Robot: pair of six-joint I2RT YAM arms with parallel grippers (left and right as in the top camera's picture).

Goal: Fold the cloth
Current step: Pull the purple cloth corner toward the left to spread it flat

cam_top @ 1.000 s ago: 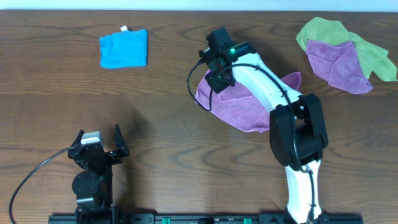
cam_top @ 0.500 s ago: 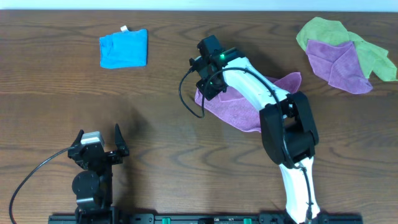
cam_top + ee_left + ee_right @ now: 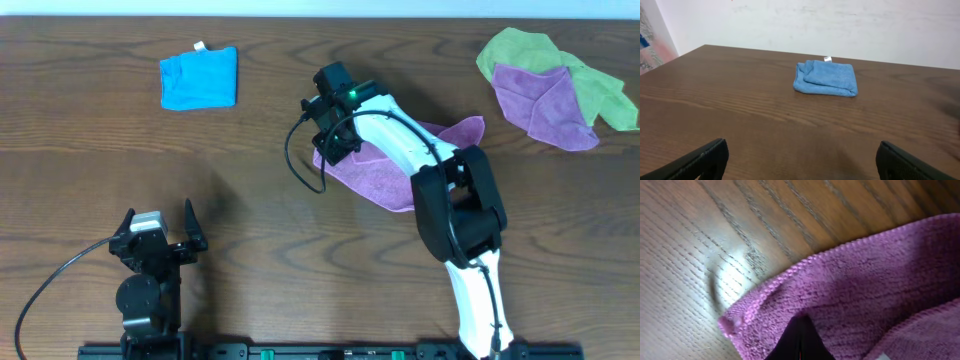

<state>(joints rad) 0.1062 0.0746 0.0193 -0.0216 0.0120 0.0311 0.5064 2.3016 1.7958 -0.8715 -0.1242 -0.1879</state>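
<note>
Dragging an edge of the cloth (image 3: pixel 385 178), our right gripper (image 3: pixel 332 143) has come slightly closer to the blue cloth (image 3: pixel 198 78), jaws pinched shut on the purple edge; the blue cloth lies well left of it. We judge the fold only begins. Our left gripper (image 3: pixel 158 230) stands wide, empty.

Folded blue cloth (image 3: pixel 199 78), crumpled green cloth (image 3: pixel 510 50)
</note>
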